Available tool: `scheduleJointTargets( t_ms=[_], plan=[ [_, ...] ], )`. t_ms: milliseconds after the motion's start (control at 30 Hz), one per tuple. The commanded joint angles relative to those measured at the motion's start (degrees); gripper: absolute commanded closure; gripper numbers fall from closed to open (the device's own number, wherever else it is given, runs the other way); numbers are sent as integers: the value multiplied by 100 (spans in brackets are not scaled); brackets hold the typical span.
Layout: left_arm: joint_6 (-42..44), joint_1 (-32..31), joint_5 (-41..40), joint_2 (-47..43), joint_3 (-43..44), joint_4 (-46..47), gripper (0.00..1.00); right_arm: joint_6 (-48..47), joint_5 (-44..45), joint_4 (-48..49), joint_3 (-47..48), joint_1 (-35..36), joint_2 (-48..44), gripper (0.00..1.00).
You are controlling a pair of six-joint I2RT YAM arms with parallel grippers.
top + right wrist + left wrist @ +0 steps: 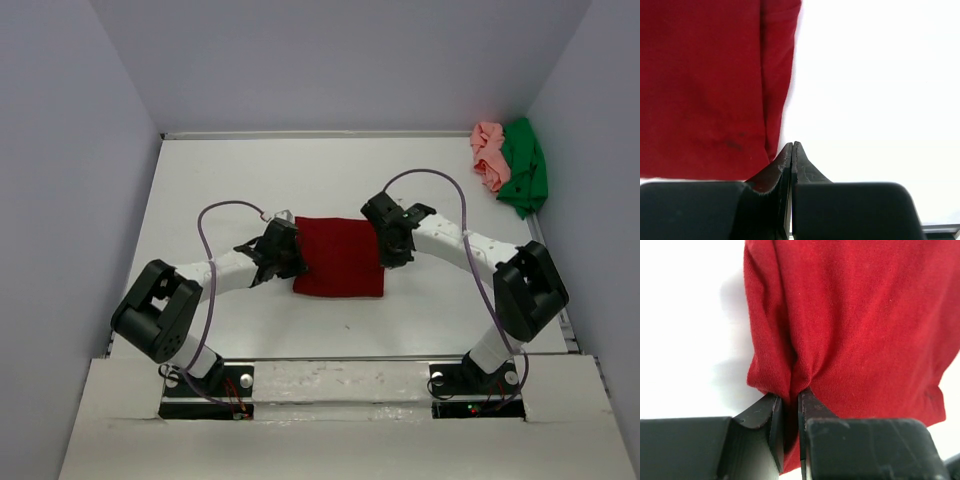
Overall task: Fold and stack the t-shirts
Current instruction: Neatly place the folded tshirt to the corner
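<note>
The dark red t-shirt [340, 255] is lying folded into a neat rectangle near the middle of the table [300, 170], a little toward the near edge. The left gripper [285, 250] is sitting low at the shirt's left edge. Its jaws are pinching a fold of the red cloth, which is bunching into creases between the black fingers [767, 412]. The right gripper [385, 240] is moving above the shirt's right edge with its jaws pressed together. From its own wrist camera no cloth is showing between them, and the shirt's edge is running just beside its left finger [775, 172]. Over in the far right corner, the pink t-shirt [489, 155] and the green t-shirt [525, 165] are lying crumpled and touching each other, well apart from both arms.
</note>
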Motion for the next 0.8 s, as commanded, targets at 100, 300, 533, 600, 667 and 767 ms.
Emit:
scheduleJointTargets(
  t_ms=[100, 300, 533, 600, 667, 767],
  plan=[
    [594, 139, -754, 233, 924, -1141, 100, -226, 820, -708, 1160, 74, -612, 100],
    [831, 507, -947, 909, 1776, -1633, 100, -375, 767, -1025, 1574, 74, -1235, 100],
    [1131, 1237, -833, 1955, 2778, -2099, 100, -481, 504, -1596, 2022, 74, -2000, 100],
    [1148, 1439, -780, 2079, 2902, -2090, 100, -542, 486, -1693, 2093, 74, -2141, 100],
    [1174, 1545, -780, 2263, 3164, -2134, 100, -604, 416, -1833, 2172, 74, -2264, 100],
    [1289, 1633, -999, 2527, 3657, -2371, 100, -692, 381, -1913, 2146, 74, -2361, 100]
  ],
)
